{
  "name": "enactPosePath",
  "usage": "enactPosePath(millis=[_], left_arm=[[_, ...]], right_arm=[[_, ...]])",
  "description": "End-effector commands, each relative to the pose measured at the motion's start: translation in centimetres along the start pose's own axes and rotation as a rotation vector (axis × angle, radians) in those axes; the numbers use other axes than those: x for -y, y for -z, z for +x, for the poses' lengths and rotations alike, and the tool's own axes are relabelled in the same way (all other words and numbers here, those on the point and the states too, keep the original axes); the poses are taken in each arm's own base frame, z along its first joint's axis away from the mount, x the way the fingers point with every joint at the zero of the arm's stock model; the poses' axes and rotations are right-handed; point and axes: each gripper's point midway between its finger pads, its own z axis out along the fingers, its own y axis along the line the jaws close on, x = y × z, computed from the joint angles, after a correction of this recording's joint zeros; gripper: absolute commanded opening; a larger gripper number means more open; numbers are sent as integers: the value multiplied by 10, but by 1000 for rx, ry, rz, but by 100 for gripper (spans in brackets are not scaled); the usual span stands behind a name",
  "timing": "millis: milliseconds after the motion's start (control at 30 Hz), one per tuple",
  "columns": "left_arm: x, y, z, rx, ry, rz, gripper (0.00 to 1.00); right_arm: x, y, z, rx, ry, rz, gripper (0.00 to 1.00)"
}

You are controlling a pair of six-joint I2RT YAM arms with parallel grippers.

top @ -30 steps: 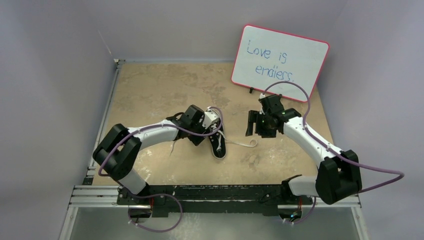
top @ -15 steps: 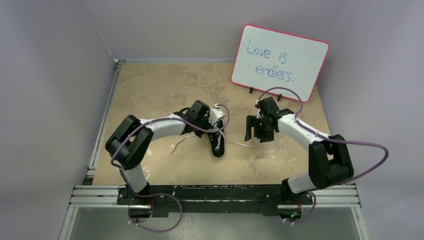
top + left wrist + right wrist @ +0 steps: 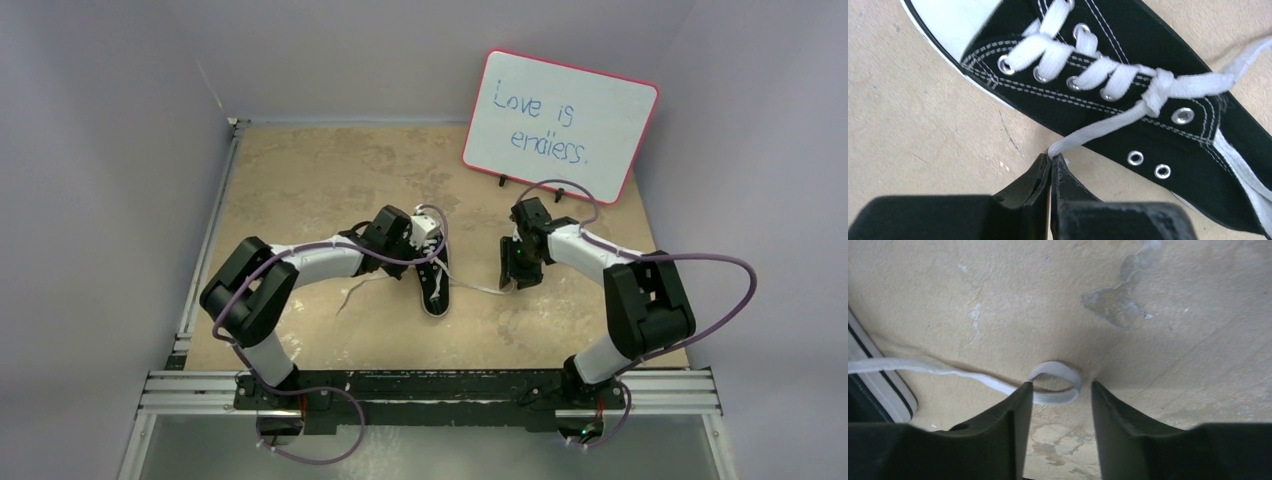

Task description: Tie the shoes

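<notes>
Black sneaker [image 3: 436, 287] at centre of the top view on tan surface [image 3: 300, 180], left jaws clenched on white lace [image 3: 1098, 131] beside it, right jaws parted around curled lace end [image 3: 1055, 385]

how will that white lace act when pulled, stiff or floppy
Probably floppy: the lace bends where the left end effector pinches it, and its other end curls in a loose loop by the right end effector. It looks flat and thin, so it may slip from a light pinch. The sneaker lies unheld; a hard tug might drag it.
</notes>
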Motion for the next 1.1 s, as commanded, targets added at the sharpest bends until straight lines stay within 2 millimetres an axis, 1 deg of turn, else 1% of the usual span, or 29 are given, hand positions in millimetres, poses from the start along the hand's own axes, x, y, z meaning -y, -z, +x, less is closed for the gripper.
enactPosePath(millis=[0, 33, 67, 100, 200, 300, 367, 433, 533, 633, 733, 800, 867, 933, 1000, 1033, 1067], left_arm=[[7, 11, -7, 66, 105, 16, 0], [7, 11, -5, 63, 124, 10, 0], [7, 12, -4, 61, 144, 7, 0], [7, 12, -2, 57, 165, -2, 0], [4, 14, -4, 75, 241, -30, 0], [-5, 15, 0, 73, 297, -80, 0], [-11, 14, 6, 58, 345, -94, 0], [-24, 14, 12, 27, 392, -152, 0], [-39, 19, 31, -78, 410, -248, 0], [-43, 24, 44, -107, 437, -275, 0], [-44, 25, 48, -100, 463, -262, 0], [-39, 24, 41, -73, 453, -217, 0], [-34, 25, 29, -25, 432, -170, 0], [-24, 29, 8, 57, 401, -84, 0], [-10, 38, -15, 169, 348, 16, 0], [-6, 43, -28, 234, 325, 51, 0], [-5, 49, -44, 309, 304, 67, 0]], right_arm=[[15, -5, -5, 41, -57, 88, 40], [20, -4, -5, 51, -74, 114, 29], [23, -1, -6, 70, -88, 126, 11], [28, 2, -7, 87, -111, 145, 0], [45, 14, -10, 150, -216, 195, 0], [62, 21, -8, 184, -318, 233, 0], [67, 20, -4, 181, -369, 223, 0], [74, 18, -2, 171, -415, 209, 0], [81, 19, -3, 184, -461, 199, 0], [87, 23, -4, 214, -485, 203, 0], [92, 22, -2, 216, -506, 199, 0], [91, 23, -5, 232, -506, 183, 0], [84, 26, -15, 268, -474, 130, 0], [71, 32, -28, 309, -431, 52, 0], [52, 41, -41, 341, -383, -61, 0], [42, 45, -47, 352, -357, -118, 0], [27, 52, -52, 360, -318, -198, 0]])
